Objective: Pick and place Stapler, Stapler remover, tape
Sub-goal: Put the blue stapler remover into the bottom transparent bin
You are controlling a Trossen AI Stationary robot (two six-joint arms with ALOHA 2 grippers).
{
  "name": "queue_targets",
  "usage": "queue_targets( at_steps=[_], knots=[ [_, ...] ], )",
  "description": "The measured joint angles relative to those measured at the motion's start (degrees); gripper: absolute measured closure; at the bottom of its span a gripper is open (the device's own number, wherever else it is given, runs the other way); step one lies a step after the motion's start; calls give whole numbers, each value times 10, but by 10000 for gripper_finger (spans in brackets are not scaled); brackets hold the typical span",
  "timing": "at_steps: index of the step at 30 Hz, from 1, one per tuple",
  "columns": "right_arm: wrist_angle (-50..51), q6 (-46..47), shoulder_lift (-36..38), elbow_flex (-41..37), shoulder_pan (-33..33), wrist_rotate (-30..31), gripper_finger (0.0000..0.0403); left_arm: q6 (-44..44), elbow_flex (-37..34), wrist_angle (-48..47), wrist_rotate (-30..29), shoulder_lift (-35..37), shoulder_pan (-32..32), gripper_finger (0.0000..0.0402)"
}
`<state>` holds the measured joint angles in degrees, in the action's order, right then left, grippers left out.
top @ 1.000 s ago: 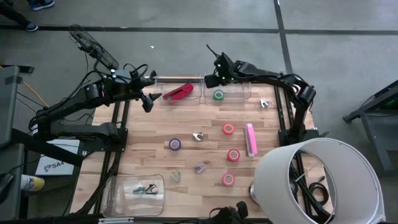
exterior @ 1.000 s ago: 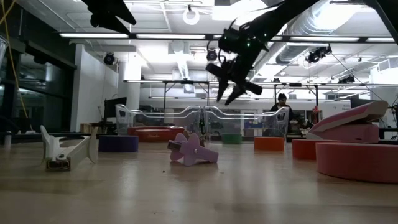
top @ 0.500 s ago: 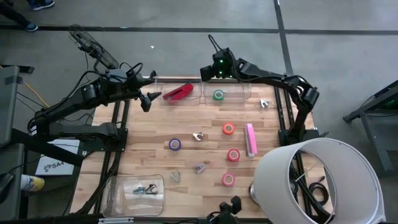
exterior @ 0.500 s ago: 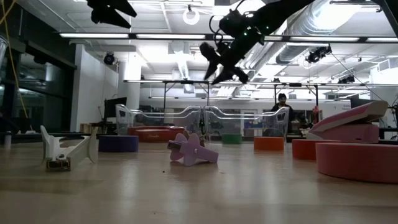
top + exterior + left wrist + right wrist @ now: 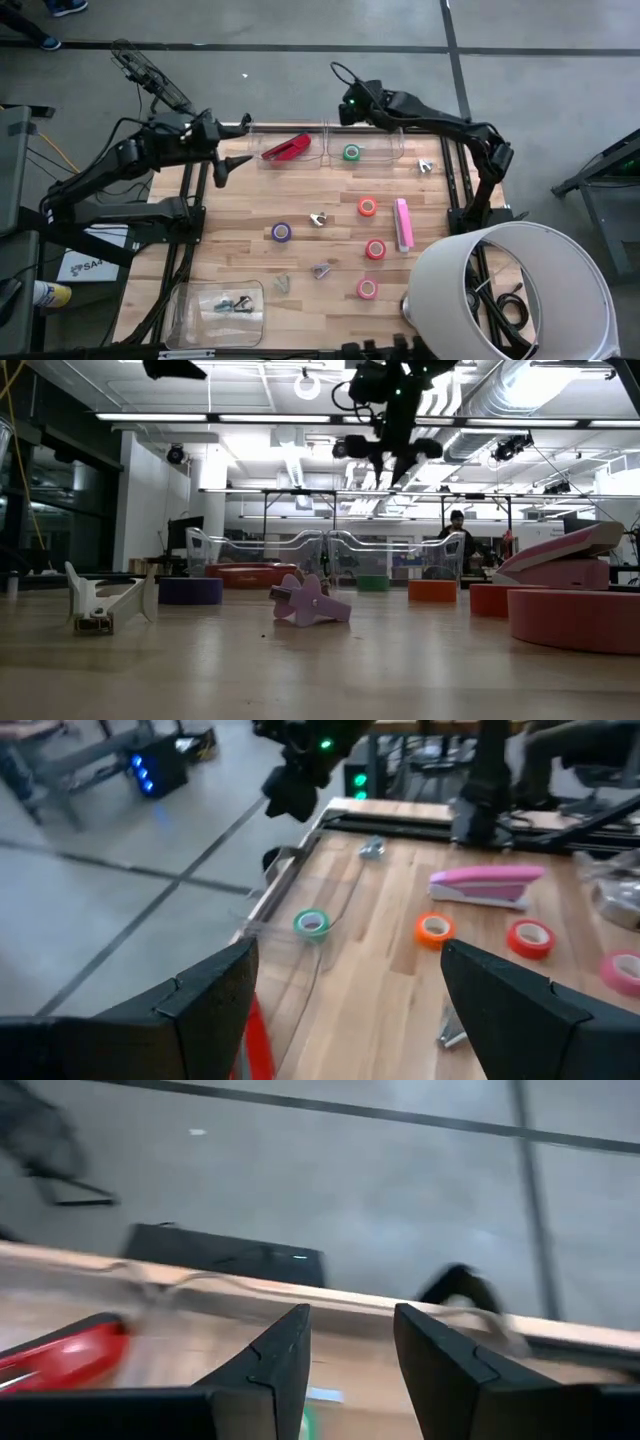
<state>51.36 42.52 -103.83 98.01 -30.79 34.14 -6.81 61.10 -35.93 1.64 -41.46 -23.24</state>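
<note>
A red stapler point(image 5: 285, 148) and a green tape roll point(image 5: 351, 153) lie in the clear trays point(image 5: 385, 150) at the table's far edge. A pink stapler point(image 5: 402, 224), a purple tape roll point(image 5: 282, 232) and red-pink tape rolls point(image 5: 367, 207) point(image 5: 375, 249) point(image 5: 367, 288) lie on the wood. Staple removers point(image 5: 318, 219) point(image 5: 322, 268) point(image 5: 426, 166) lie among them. My right gripper point(image 5: 348, 108) point(image 5: 350, 1312) hangs open and empty high above the trays' far side. My left gripper point(image 5: 222, 165) point(image 5: 350, 950) is open and empty, raised at the table's far left, left of the red stapler.
A clear container point(image 5: 218, 305) with small items stands at the near left corner. A big white drum point(image 5: 510, 290) with cables inside covers the near right corner. The wood between the purple tape and the near-left container is bare. A person point(image 5: 455, 525) stands far off in the room.
My right gripper has risen well clear of the green tape's tray, gone toward the far edge and turned about its wrist. My left gripper has drawn back toward the table's left edge and rolled a little. No object has moved.
</note>
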Motion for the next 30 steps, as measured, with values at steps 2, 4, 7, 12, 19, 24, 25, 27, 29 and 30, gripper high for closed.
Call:
queue_targets(
  at_steps=[2,4,7,12,19,24,25,27,29,30],
  knots=[
    [50,26,0,9,0,17,265,-8,0,1,16,8,0,92],
    [92,56,0,8,0,17,265,-18,0,1,32,13,0,92],
    [153,104,0,-6,1,-10,265,-25,0,1,50,15,0,92],
    [220,159,-1,-47,18,-47,265,-44,0,-2,56,22,0,92],
    [279,245,-1,-112,37,-78,265,-47,0,-3,70,27,0,92],
    [316,278,-1,-178,39,-127,253,-47,0,-11,69,36,0,92],
    [324,280,0,-192,39,-138,246,-47,0,-14,69,39,0,92],
    [324,280,2,-219,39,-151,230,-47,0,-24,68,43,0,92],
    [323,280,3,-241,39,-157,212,-46,0,-25,68,46,0,92],
    [323,280,4,-250,40,-158,203,-44,0,-28,68,48,0,92]
  ],
)
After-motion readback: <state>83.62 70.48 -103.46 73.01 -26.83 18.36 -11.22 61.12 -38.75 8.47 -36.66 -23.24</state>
